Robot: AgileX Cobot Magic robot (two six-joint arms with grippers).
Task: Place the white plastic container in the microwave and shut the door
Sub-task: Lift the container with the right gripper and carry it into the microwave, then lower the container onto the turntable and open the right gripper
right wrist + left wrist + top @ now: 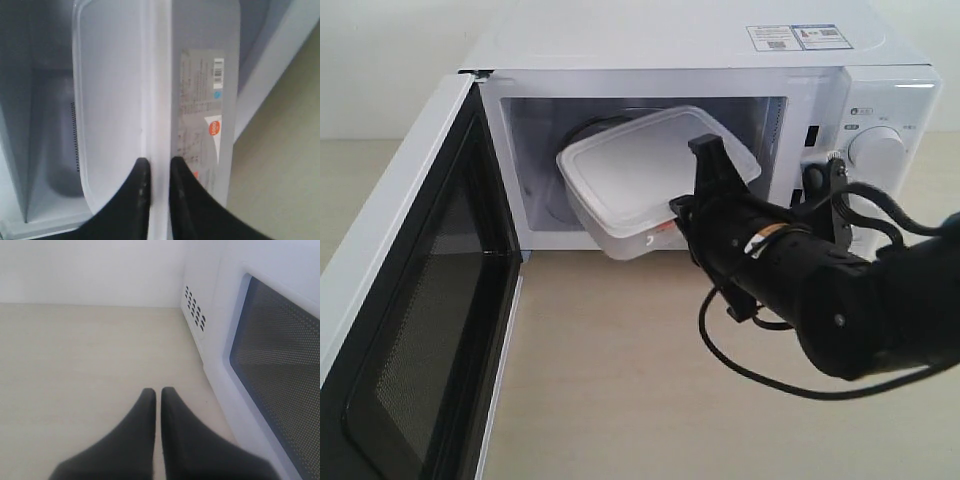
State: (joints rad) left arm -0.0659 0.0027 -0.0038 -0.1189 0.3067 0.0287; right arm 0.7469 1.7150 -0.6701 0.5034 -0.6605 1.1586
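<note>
Pinching the lid rim of the white plastic container at its near corner with the right gripper, fingers set narrow, one above the lid and one beneath. Holding it tilted, far end already inside the cavity of the microwave, near end with the small red-and-black label jutting past the front sill above the counter. Cannot tell whether its underside touches the cavity floor. Seen from the right wrist: both black fingertips closed on the rim, lid to one side, a printed sticker on the container's face to the other, cavity wall beyond. Standing wide open on the left of the exterior view, the door, black perforated inner face turned toward the camera. Held still in the air beside that door's outer face, the left gripper, fingers drawn together almost to touching, nothing between them. Trailing under the right arm, a black cable. On the right panel, a round white dial; on top, stickers.
</note>
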